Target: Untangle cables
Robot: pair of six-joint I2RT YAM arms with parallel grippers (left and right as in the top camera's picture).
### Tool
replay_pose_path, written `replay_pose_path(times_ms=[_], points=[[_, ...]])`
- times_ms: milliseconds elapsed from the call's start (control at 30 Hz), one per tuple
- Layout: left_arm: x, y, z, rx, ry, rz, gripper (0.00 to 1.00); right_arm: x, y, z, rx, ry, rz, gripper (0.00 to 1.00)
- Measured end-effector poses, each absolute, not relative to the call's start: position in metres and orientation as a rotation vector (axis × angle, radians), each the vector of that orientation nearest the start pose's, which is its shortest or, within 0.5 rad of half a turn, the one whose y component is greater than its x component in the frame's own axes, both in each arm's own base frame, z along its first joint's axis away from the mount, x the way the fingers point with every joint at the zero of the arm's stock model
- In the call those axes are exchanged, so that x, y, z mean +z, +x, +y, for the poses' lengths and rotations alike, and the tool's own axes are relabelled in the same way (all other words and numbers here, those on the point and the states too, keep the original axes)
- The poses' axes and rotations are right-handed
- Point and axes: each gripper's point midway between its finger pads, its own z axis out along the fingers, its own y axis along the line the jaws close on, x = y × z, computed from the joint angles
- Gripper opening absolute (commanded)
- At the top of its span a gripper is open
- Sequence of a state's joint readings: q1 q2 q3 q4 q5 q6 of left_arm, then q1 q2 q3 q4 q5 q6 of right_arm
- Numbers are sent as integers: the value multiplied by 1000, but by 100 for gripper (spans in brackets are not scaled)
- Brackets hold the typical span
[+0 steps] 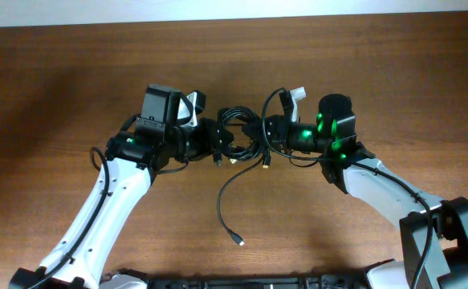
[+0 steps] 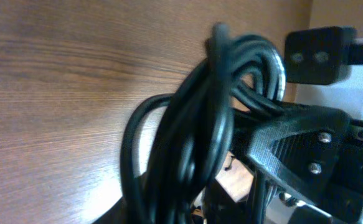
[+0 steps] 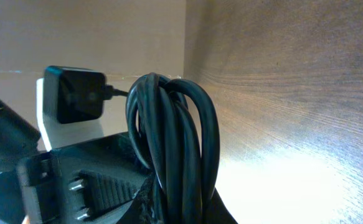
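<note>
The cables [image 1: 238, 132] form one knotted black coil held up between my two grippers at the table's middle. One loose strand [image 1: 221, 201] trails from it toward the front and ends in a small plug tip [image 1: 238, 240]. My left gripper [image 1: 217, 144] meets the coil from the left. In the left wrist view the cables [image 2: 193, 124] fill the space at my left gripper [image 2: 187, 208] and hide its fingers. My right gripper [image 1: 264, 138] holds the coil's right side. In the right wrist view the cables [image 3: 175, 137] stand pinched in the right gripper [image 3: 181, 205].
The brown wooden table [image 1: 73, 80] ends at a pale far edge [image 1: 234, 20]. The arm bases stand at the near edge [image 1: 450, 241]. The other arm's ribbed finger [image 3: 88, 186] and its camera box [image 3: 75, 93] sit close beside the coil.
</note>
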State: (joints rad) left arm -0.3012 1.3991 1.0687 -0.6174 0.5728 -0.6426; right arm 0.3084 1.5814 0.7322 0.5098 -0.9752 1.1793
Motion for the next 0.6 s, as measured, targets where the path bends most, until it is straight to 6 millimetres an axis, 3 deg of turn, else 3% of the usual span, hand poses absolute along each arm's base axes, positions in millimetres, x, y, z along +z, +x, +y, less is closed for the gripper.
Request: replay_pose_path(times_ms=[100,267,400,500,600], points=[[170,308,-191,-1057,-234,2661,0,176,329,254,1828,176,2248,5],[169,313,-182,-1048,-275,2656,0,176,327,258,1815,124,2237,32],[171,328,-150,-1024,-313,2606,0,175,327,257,1757,9,2208,51],[179,334,-132,-1082,-265,2553,0,174,329,257,1705,-71,2177,53],[186,335,-124,-1145,-219,2509,0,174,329,256,1660,-143,2147,40]])
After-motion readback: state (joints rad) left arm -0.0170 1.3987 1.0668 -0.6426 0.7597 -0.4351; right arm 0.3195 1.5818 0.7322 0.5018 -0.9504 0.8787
